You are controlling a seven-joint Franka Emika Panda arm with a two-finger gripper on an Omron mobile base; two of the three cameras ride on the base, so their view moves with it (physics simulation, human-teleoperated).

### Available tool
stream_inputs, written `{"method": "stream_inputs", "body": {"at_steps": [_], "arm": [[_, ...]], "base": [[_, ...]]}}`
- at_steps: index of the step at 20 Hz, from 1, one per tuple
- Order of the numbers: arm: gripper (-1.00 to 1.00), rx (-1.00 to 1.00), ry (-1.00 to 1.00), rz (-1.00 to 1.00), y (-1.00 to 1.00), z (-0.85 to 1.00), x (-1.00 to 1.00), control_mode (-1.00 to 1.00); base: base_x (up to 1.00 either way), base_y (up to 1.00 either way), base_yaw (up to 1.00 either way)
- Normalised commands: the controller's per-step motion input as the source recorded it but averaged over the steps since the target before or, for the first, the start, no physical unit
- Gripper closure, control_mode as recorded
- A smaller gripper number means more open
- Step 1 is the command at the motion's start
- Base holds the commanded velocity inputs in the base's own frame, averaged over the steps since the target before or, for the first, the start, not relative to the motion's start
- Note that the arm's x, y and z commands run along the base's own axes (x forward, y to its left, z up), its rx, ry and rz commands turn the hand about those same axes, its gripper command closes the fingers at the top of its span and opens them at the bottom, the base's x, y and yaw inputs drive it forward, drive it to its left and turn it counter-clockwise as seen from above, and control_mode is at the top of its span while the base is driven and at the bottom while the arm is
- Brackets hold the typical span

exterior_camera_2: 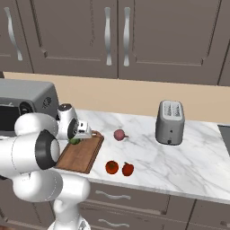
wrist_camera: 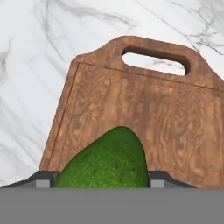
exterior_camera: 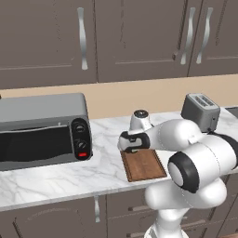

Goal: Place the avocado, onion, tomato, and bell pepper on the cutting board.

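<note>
My gripper (wrist_camera: 103,177) is closed on the avocado (wrist_camera: 107,159) above the bare cutting board (wrist_camera: 175,113). The onion (exterior_camera_2: 119,134), tomato (exterior_camera_2: 111,167) and bell pepper (exterior_camera_2: 128,169) lie on the counter (exterior_camera_2: 197,152), the last two near its front edge.

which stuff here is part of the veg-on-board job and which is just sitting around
Job: avocado in the end effector, cutting board, onion, tomato, bell pepper.
Lying about: toaster, toaster oven.

No readable text, labels, brands or numbers anywhere; toaster oven (exterior_camera: 44,131) knobs unmarked.
</note>
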Motion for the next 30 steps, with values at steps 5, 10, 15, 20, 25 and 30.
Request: {"method": "stream_inputs", "body": {"at_steps": [5, 10, 15, 20, 25, 30], "arm": [[-1.0, 0.0, 0.0, -0.01, 0.0, -0.09, 0.0, -1.0], [-1.0, 0.01, 0.0, -0.02, -0.03, 0.01, -0.01, -1.0], [-1.0, 0.0, 0.0, -0.04, -0.01, 0.16, -0.09, -1.0], [-1.0, 0.0, 0.0, -0.05, -0.01, 0.44, -0.18, -1.0], [-1.0, 0.0, 0.0, -0.06, -0.12, 0.46, -0.14, -1.0], [-1.0, 0.0, 0.0, -0.02, -0.49, 0.31, 0.0, -1.0]], "base": [[0.0, 0.0, 0.0], [0.0, 0.0, 0.0], [0.0, 0.0, 0.0], [0.0, 0.0, 0.0], [0.0, 0.0, 0.0], [0.0, 0.0, 0.0]]}}
